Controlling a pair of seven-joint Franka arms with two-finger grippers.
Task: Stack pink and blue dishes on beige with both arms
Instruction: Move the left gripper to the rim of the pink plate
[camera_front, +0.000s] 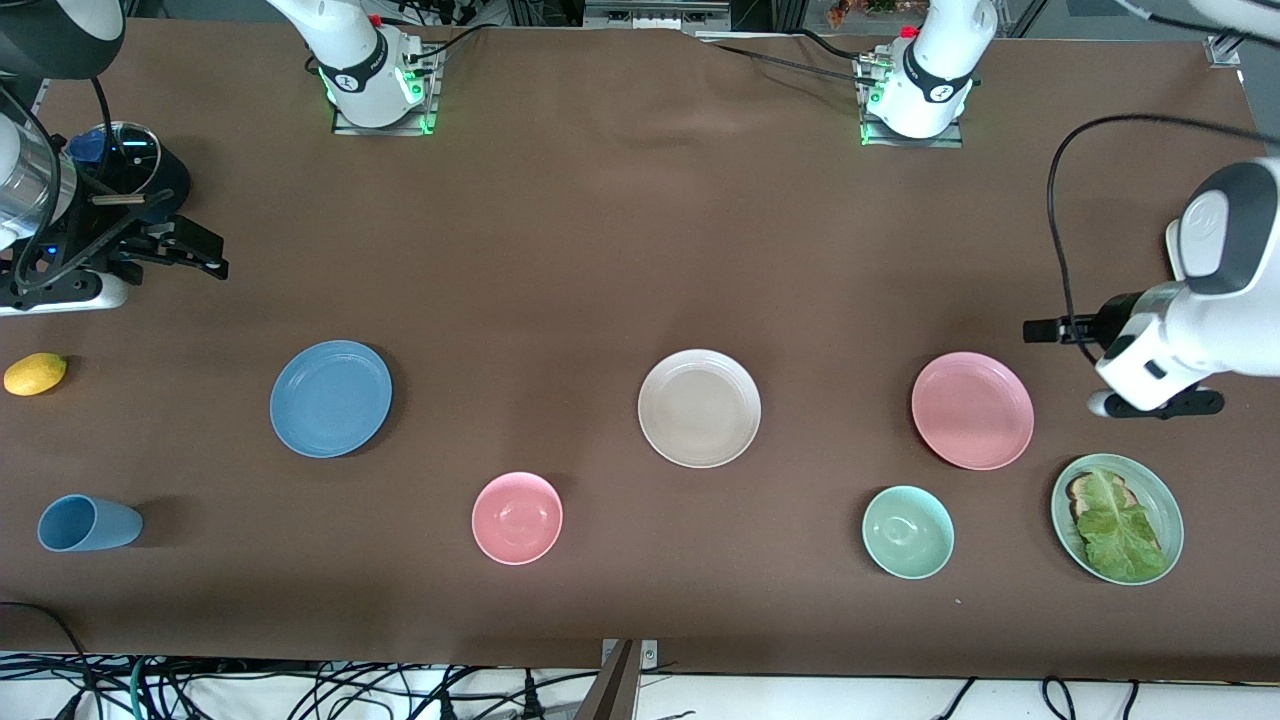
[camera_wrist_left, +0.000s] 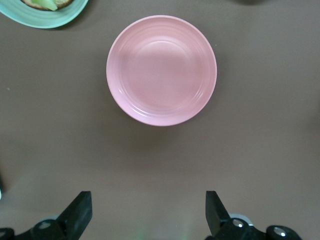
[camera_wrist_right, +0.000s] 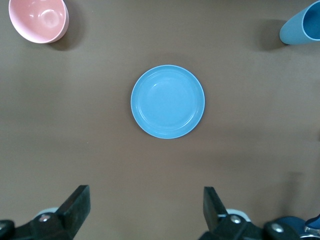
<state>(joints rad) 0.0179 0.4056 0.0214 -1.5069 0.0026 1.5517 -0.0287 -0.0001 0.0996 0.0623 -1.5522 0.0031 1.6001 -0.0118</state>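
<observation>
Matte, ring-rimmed round plates lie apart on the brown cloth worktop (camera_front: 600, 250): blue plate (camera_front: 331, 398) centre-left of frame, beige plate (camera_front: 699, 407) at centre, pink plate (camera_front: 972, 410) centre-right. Left hand (camera_wrist_left: 149, 212) hangs over bare cloth beside the pink plate, fingers spread wide, empty. Right hand (camera_wrist_right: 146, 210) likewise beside the blue plate, wide apart, holding nothing.

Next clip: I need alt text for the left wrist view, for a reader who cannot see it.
A flat round pink plate with a ringed rim lies empty on the brown table, with the open left gripper hovering over bare table beside it. A pale green plate holding lettuce shows at the picture's edge.
</observation>
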